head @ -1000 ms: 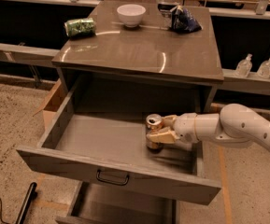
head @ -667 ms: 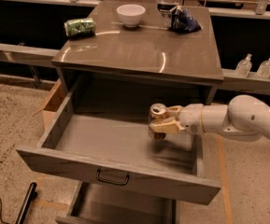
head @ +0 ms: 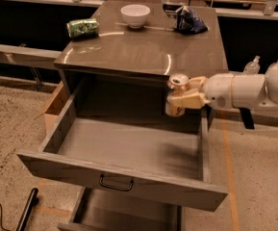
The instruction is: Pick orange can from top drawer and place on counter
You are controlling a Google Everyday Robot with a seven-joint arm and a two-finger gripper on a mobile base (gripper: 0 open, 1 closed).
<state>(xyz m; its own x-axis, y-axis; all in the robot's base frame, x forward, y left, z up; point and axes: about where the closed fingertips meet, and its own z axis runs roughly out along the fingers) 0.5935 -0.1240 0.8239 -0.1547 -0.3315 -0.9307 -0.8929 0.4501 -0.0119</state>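
Note:
The orange can [head: 177, 86] is upright in my gripper [head: 183, 96], which is shut on it from the right. The can hangs in the air above the open top drawer [head: 124, 150], at the height of the counter's front edge near its right end. The drawer is pulled far out; its inside is bare and its black handle [head: 116, 182] shows on the front panel. The glossy counter [head: 148, 47] lies just behind and above the can. My white arm [head: 244, 90] reaches in from the right.
On the counter stand a green can [head: 82, 28] lying on its side at the back left, a white bowl [head: 135, 15] at the back middle and a dark blue bag [head: 189, 19] at the back right. A lower drawer [head: 124, 215] is slightly open. A cardboard box [head: 52, 107] sits left of the cabinet.
My gripper has lifted the orange can from the drawer floor up to the level of the counter's front edge.

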